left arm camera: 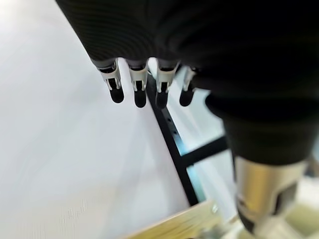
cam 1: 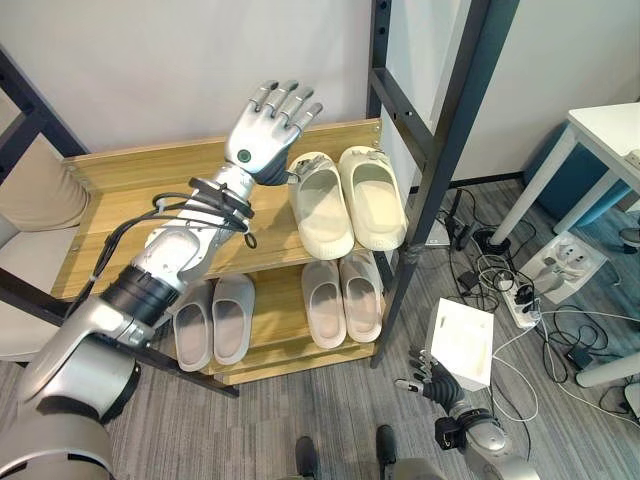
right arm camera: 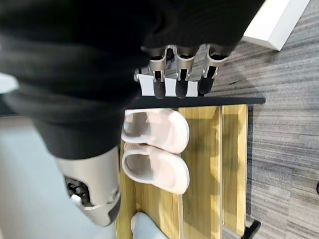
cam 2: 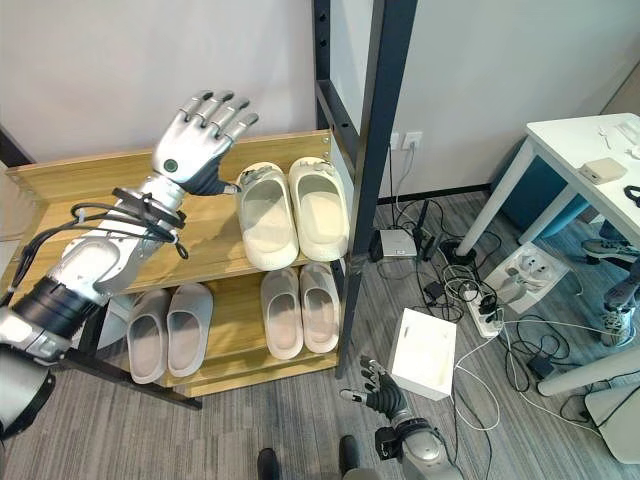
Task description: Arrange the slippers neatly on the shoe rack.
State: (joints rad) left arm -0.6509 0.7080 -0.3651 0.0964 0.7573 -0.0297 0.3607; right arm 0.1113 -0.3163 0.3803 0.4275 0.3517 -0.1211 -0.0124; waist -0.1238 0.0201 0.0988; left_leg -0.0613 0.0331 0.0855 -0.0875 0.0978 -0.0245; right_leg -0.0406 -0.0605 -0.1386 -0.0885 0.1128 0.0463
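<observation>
The left hand (cam 1: 268,135) hovers open, fingers spread, over the bare left part of the rack's (cam 1: 120,170) top shelf. Just right of it sit the cream slippers (cam 1: 345,200), against the rack's right edge. The right hand (cam 1: 432,380) hangs relaxed above the floor (cam 1: 330,420).

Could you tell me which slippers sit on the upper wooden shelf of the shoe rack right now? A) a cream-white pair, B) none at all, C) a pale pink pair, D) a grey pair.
A: the cream-white pair of slippers lies side by side on the upper wooden shelf, beside the open left hand; the grey pair and pale pink pair sit on the lower shelf.
</observation>
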